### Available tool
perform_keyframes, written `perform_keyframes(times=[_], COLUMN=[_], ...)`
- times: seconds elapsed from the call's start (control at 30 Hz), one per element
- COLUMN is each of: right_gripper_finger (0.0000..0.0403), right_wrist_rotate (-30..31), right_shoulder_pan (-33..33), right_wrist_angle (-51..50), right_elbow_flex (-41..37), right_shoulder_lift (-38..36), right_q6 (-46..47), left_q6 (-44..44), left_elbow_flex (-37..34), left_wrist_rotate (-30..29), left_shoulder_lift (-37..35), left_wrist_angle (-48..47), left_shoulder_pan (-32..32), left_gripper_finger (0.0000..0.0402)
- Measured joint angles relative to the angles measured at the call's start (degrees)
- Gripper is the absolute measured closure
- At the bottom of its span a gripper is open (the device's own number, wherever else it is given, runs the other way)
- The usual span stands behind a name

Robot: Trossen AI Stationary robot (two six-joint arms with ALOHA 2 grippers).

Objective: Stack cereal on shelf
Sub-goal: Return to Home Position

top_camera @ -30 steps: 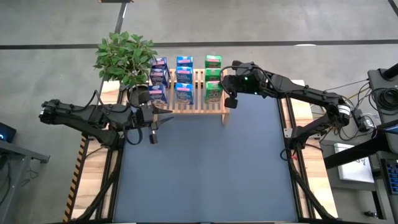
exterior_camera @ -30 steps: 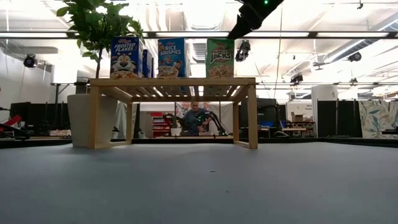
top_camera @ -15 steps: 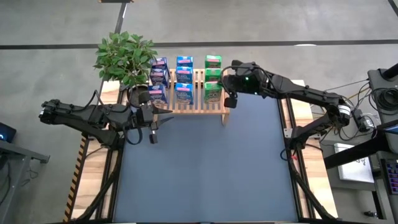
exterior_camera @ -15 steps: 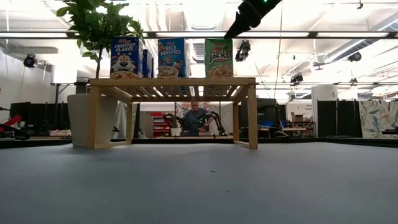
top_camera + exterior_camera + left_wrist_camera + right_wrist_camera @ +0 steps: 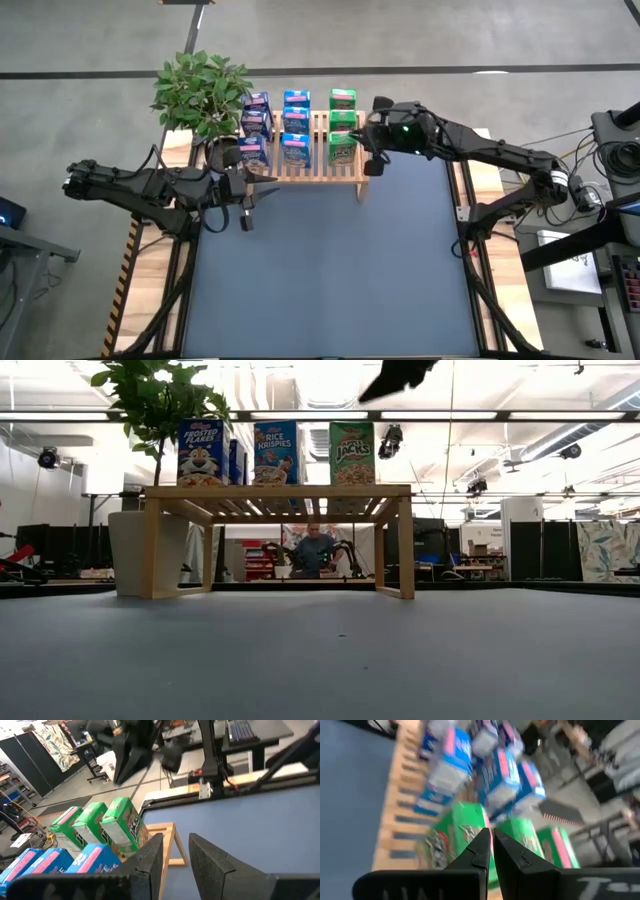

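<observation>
Cereal boxes [image 5: 295, 128] all on shelf [image 5: 310, 177], upper centre. Right end effector [image 5: 491, 832] clenched empty, left end effector [image 5: 175, 837] released. Looks like only homing to do.

shelf [image 5: 316, 178]: 9 cereal boxes [image 5: 295, 148] | right arm [image 5: 470, 145]: by shelf's right end | left arm [image 5: 150, 187]: front-left

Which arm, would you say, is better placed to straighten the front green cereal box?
Right: the right gripper hovers beside the green cereal box; the left gripper sits at the far end of the shelf.
</observation>
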Motion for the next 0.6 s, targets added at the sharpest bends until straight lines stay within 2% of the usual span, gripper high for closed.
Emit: perform_keyframes(times=[0.13,0.23,0.47,0.6], right_gripper_finger=[0.0390,0.0391,0.0394,0.0394], right_wrist_rotate=[-0.6,-1.4,-3.4,-6.3], right_shoulder_pan=[3.9,6.0,9.7,11.2], right_wrist_angle=[0.6,2.7,7.8,11.9], right_elbow_flex=[-2.7,-7.4,-21.4,-29.4], right_shoulder_lift=[-3.6,-7.8,-20.6,-27.4], right_q6=[-2.2,-1.3,4.0,7.3], left_q6=[0.7,0.7,-0.1,0.3], left_elbow_flex=[-0.5,-2.9,-9.1,-12.9], left_wrist_rotate=[0.0,0.8,13.5,15.7], left_shoulder_lift=[-0.4,-1.8,-8.6,-13.5], left_wrist_angle=[-4.4,-4.8,-3.4,-2.3], left_shoulder_pan=[-0.5,-0.7,-0.8,-0.8], left_gripper_finger=[0.0324,0.0324,0.0324,0.0324])
